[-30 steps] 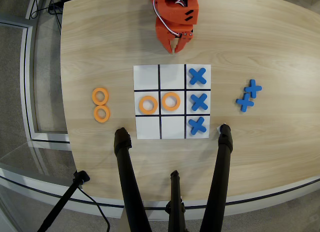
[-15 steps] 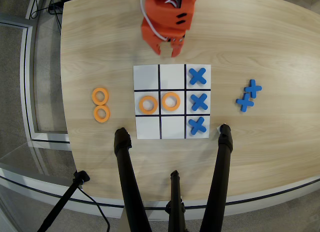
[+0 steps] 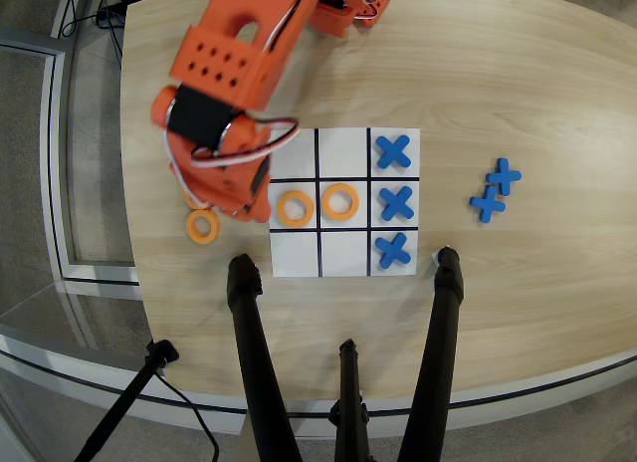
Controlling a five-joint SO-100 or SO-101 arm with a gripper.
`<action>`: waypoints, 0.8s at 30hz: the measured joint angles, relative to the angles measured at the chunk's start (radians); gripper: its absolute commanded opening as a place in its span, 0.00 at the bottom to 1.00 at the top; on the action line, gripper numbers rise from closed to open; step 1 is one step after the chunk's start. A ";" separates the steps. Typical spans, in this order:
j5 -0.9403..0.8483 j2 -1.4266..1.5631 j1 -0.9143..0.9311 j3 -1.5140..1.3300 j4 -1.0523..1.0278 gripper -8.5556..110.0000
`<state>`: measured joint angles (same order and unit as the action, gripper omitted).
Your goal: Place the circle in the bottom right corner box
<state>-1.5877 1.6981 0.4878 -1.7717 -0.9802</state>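
Observation:
In the overhead view the white nine-cell board (image 3: pixel 343 258) lies mid-table. Two orange rings sit on it: one in the left cell of the middle row (image 3: pixel 295 208), one in the centre cell (image 3: pixel 340 202). A third ring (image 3: pixel 203 225) lies on the table left of the board. A sliver of a fourth ring (image 3: pixel 190 200) shows under the gripper. Blue crosses fill the right column, and the bottom right cell (image 3: pixel 376 269) holds one (image 3: pixel 394 249). My orange gripper (image 3: pixel 207 198) hangs over the table left of the board, above the loose rings. Its fingers are hidden by the arm.
Two loose blue crosses (image 3: pixel 496 189) lie on the table right of the board. Black tripod legs (image 3: pixel 249 328) (image 3: pixel 445 303) stand on the near edge below the board. The arm's base (image 3: pixel 348 9) is at the far edge.

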 measured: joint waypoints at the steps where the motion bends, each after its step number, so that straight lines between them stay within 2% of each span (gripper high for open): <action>1: -0.006 -0.040 0.018 0.026 0.012 0.27; 8: -0.031 -0.244 0.081 0.152 0.040 0.27; 24: -0.054 -0.423 0.127 0.218 0.086 0.27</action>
<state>-1.6414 1.2747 0.6151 -1.5539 -0.8943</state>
